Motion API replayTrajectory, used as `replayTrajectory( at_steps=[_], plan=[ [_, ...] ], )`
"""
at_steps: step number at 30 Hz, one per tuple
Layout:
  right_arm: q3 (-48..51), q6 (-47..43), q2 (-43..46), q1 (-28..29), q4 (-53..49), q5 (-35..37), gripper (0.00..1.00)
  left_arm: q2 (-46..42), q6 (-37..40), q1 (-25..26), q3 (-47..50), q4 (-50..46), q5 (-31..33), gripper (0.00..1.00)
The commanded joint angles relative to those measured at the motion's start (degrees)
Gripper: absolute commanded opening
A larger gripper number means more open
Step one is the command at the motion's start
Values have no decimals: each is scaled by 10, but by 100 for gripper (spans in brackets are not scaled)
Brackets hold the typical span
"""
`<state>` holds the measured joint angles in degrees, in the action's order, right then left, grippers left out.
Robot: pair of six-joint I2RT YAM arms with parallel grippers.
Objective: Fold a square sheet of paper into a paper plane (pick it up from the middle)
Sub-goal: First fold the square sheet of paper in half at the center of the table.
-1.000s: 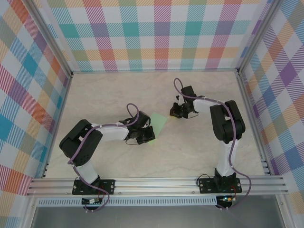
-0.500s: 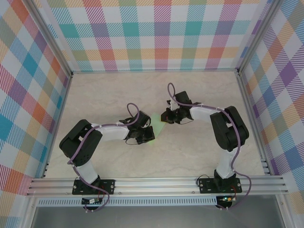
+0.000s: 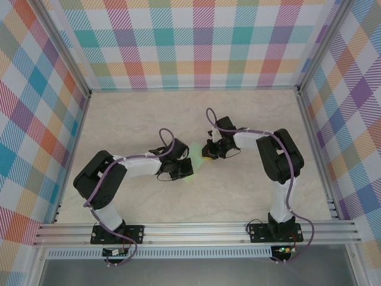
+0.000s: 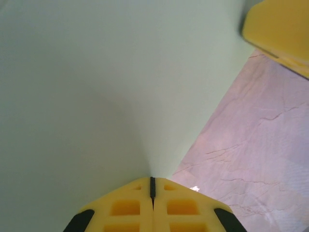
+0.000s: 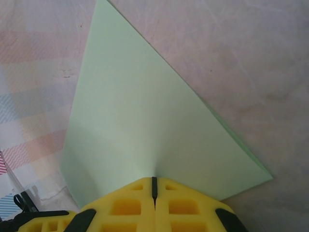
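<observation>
The square sheet of paper (image 3: 199, 156) is pale mint green and lies folded on the table between the two arms. In the right wrist view the paper (image 5: 145, 111) shows as a layered wedge with a sharp corner at the top. My left gripper (image 3: 187, 168) is shut, and its yellow tips (image 4: 152, 180) rest against the paper (image 4: 96, 87) at its near left part. My right gripper (image 3: 209, 152) is shut too, its tips (image 5: 154, 180) touching the paper's right edge. One of its yellow fingers (image 4: 282, 31) appears at the top right of the left wrist view.
The marble-look table (image 3: 149, 113) is walled by plaid panels (image 3: 196, 42) at the back and both sides, with metal posts at the corners. An aluminium rail (image 3: 196, 232) carrying both arm bases runs along the near edge.
My right gripper has swung left and slightly toward me, from beside the paper onto its right edge. The left gripper has stayed on the paper.
</observation>
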<state>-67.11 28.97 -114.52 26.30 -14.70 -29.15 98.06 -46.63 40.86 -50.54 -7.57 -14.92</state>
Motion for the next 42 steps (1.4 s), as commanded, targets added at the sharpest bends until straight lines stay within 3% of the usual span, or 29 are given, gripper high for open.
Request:
replayTrajectory(
  at_steps=[1, 18, 34, 42],
  plan=[
    [-7, -19, -20, -2, -35, 35, 0, -9, 14, 5, -19, 47, 7, 5],
    [-4, -19, -28, -2, -53, 52, 0, 76, 27, 3, 3, 135, -5, 3],
    [-31, -1, -60, -2, -112, 113, 0, -1, 66, 4, 108, 89, -80, 2],
    [-32, -1, -63, -2, -115, 117, 0, -19, 69, 4, 144, 58, -66, 1]
  ],
)
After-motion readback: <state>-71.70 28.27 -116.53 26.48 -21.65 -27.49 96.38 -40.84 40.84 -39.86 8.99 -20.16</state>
